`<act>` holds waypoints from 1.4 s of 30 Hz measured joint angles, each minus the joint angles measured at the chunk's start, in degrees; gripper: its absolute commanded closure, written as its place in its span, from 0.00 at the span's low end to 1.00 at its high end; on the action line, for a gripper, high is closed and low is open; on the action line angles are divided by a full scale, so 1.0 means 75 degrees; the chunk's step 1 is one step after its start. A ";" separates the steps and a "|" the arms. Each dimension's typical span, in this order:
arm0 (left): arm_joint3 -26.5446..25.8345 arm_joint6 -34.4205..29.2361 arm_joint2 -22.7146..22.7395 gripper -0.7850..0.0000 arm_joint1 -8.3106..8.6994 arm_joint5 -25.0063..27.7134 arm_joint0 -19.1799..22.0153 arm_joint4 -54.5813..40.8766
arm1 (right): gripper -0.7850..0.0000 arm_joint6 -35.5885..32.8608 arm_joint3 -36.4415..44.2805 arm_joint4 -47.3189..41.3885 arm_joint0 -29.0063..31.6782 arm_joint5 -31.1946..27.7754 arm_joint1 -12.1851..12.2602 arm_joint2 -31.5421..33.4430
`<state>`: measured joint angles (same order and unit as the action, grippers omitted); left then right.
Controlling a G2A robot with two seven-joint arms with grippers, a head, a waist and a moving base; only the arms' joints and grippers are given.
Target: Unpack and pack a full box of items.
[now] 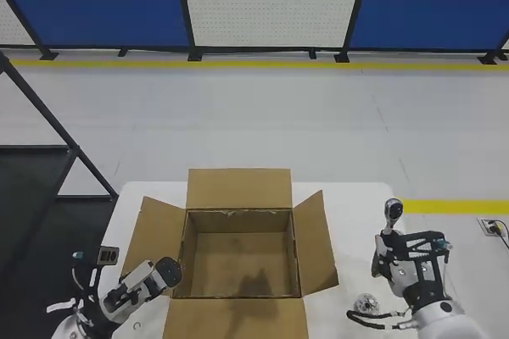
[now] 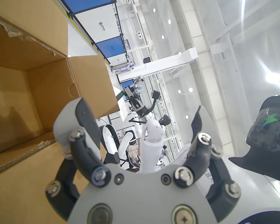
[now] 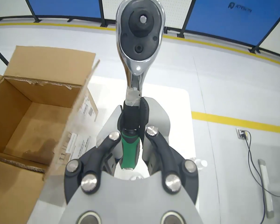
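Box [image 1: 237, 267] sits empty, flaps open, on the surface [image 1: 356, 203]. My right jaws clench the ratchet wrench [image 3: 140, 31], right of box; my left jaws are spread, empty, beside its left flap. Unpacking looks done, repacking left.

box [image 1: 237, 188]: plain brown cardboard
ratchet wrench [image 3: 140, 31]: chrome head, black centre, green and black handle
table [image 1: 356, 246]: white
floor line [image 1: 458, 206]: yellow
panels [image 1: 102, 21]: blue, alternating with white perforated ones
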<state>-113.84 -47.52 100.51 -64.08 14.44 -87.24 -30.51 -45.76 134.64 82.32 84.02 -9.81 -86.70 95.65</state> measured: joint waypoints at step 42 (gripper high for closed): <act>0.0516 -0.0110 -0.0468 0.00 0.0051 -0.0306 0.0749 -0.0200 | 1.00 -0.4360 -0.1745 -0.0613 -0.0293 0.0042 0.0389 0.0972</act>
<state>-109.98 -48.35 97.00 -63.69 12.15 -81.62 -32.00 -78.45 121.55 77.72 81.83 -9.50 -83.78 102.94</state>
